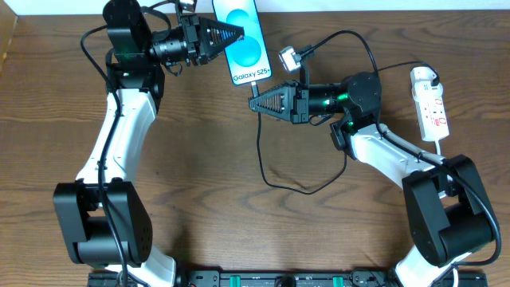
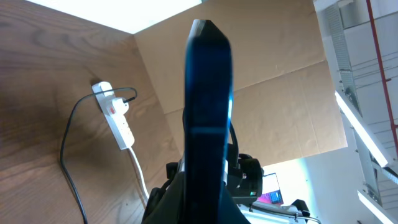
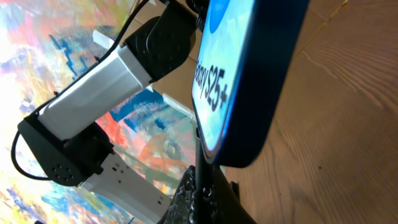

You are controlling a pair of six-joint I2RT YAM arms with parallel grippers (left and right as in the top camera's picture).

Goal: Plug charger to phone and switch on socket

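Observation:
My left gripper point(image 1: 233, 33) is shut on the phone point(image 1: 245, 44) and holds it at the table's back, cyan screen up, dark text at its near edge. In the left wrist view the phone point(image 2: 208, 106) shows edge-on between the jaws point(image 2: 200, 208). My right gripper point(image 1: 256, 100) is shut on the charger cable point(image 1: 260, 147) just below the phone's bottom edge. In the right wrist view the cable point(image 3: 201, 168) rises from the jaws point(image 3: 205, 202) to the phone point(image 3: 252, 81); whether the tip is seated is hidden. The socket point(image 1: 430, 100) lies at the right with the white plug head point(image 1: 421, 76) in it.
The black cable loops on the wood between the arms and passes under the right arm to the socket point(image 2: 117, 118). The socket's thicker white cord point(image 1: 441, 147) runs toward the right arm's base. Brown cardboard walls stand at the table's sides.

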